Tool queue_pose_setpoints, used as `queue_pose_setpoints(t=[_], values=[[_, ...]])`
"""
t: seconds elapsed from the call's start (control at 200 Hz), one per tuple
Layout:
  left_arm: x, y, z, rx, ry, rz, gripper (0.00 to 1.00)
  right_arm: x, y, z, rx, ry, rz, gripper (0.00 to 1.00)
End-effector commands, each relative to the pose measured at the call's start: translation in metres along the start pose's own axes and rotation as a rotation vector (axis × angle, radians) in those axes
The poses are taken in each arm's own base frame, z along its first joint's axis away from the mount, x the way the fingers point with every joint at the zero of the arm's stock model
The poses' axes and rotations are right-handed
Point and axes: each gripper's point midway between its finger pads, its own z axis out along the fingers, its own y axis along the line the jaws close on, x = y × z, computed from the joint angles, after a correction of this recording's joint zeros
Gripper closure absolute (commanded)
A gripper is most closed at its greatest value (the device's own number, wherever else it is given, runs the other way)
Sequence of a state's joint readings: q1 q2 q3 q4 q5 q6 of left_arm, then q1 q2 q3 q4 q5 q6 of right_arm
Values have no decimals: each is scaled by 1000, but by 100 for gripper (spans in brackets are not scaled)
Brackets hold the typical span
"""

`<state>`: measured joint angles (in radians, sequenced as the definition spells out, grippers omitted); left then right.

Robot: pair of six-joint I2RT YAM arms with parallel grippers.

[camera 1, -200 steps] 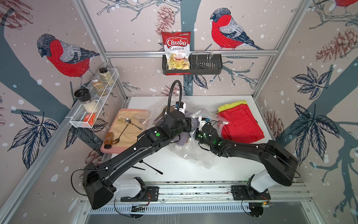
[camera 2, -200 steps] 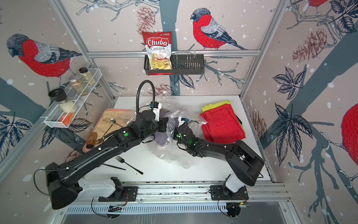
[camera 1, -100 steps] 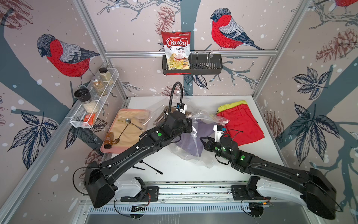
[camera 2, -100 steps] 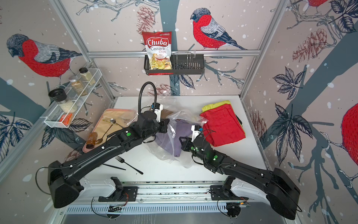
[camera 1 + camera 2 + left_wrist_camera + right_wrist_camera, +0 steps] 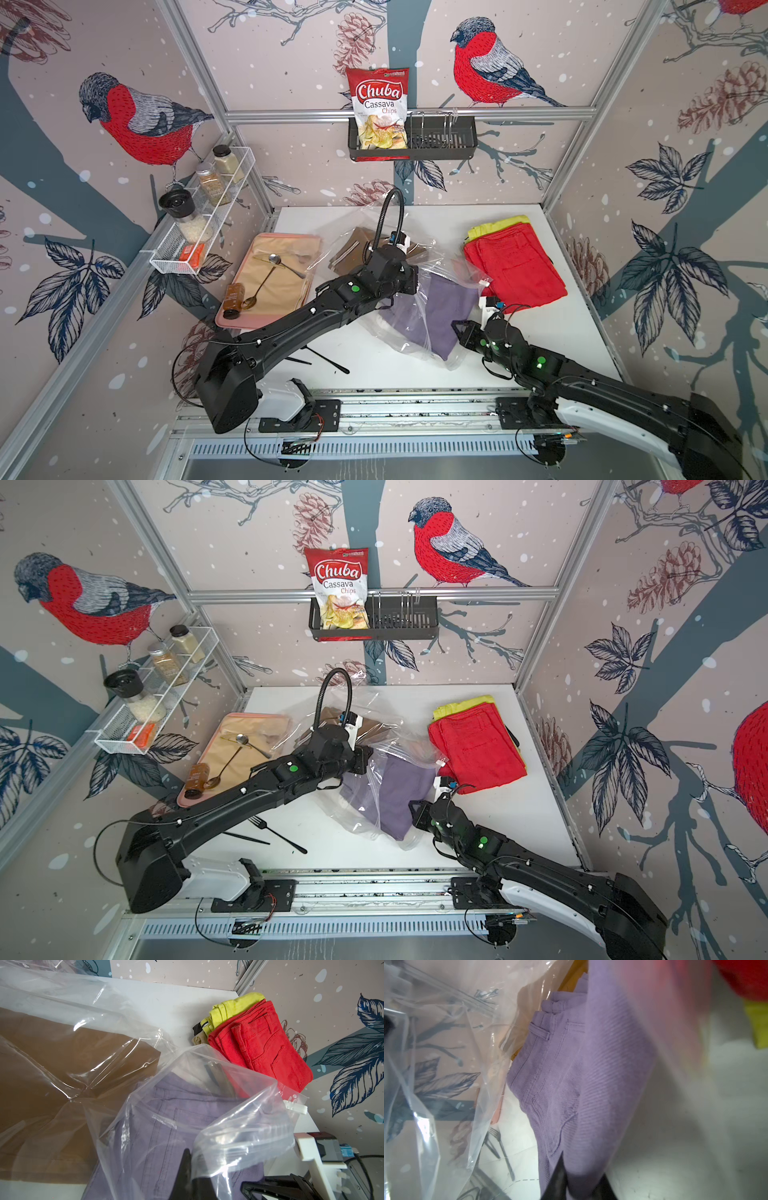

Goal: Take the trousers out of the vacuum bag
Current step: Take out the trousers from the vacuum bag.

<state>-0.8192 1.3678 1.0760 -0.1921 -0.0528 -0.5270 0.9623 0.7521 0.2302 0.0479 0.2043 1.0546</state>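
Beside the vacuum bag [image 5: 345,230], red trousers [image 5: 515,266] and yellow-green trousers [image 5: 498,223] lie stacked. My left claw [image 5: 218,1178] pinches the bag. The purple trousers [image 5: 440,316], seemingly half out, sit in my right claw [image 5: 580,1188], grip unclear. The brown trousers [image 5: 353,249] are inside.

red chips packet [image 5: 378,109], "Chuba Cassava Chips"

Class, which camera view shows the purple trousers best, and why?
The right wrist view: the purple trousers are seen close up, with the belt loop and seams sharp. The left wrist view shows them veiled by the vacuum bag; in both top views they are a small purple patch, partly bagged.
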Motion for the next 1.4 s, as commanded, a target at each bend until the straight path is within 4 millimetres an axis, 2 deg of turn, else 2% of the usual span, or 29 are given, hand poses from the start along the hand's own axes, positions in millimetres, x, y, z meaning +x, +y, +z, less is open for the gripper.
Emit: queue_pose_setpoints(t=[0.0, 0.115, 0.175, 0.335, 0.6, 0.775, 0.86, 1.056, 1.291, 1.396], values=[[-12, -7, -3, 30, -49, -14, 100, -10, -4, 0, -6, -57, 45, 62], [-12, -6, -5, 29, -49, -12, 100, -17, -2, -2, -60, -83, 76, 41], [-10, -7, -5, 33, -47, -14, 100, -21, -3, -3, -78, -92, 92, 33], [-8, -8, -3, 47, -43, -22, 100, -28, -18, -2, -55, -110, 136, 24], [-6, -9, -1, 51, -34, -23, 100, -32, -43, 5, 70, -124, 127, 24], [-4, -10, 0, 50, -27, -22, 100, -36, -52, 11, 103, -129, 82, 25], [-3, -9, 0, 50, -23, -23, 100, -40, -56, 14, 132, -135, 47, 29], [-1, -11, 2, 54, -20, -24, 100, -47, -50, 23, 109, -139, -2, 37], [2, -11, 5, 52, -6, -23, 100, -52, -46, 33, 114, -133, -50, 51], [3, -13, 6, 57, -2, -21, 100, -53, -51, 38, 132, -130, -45, 52]])
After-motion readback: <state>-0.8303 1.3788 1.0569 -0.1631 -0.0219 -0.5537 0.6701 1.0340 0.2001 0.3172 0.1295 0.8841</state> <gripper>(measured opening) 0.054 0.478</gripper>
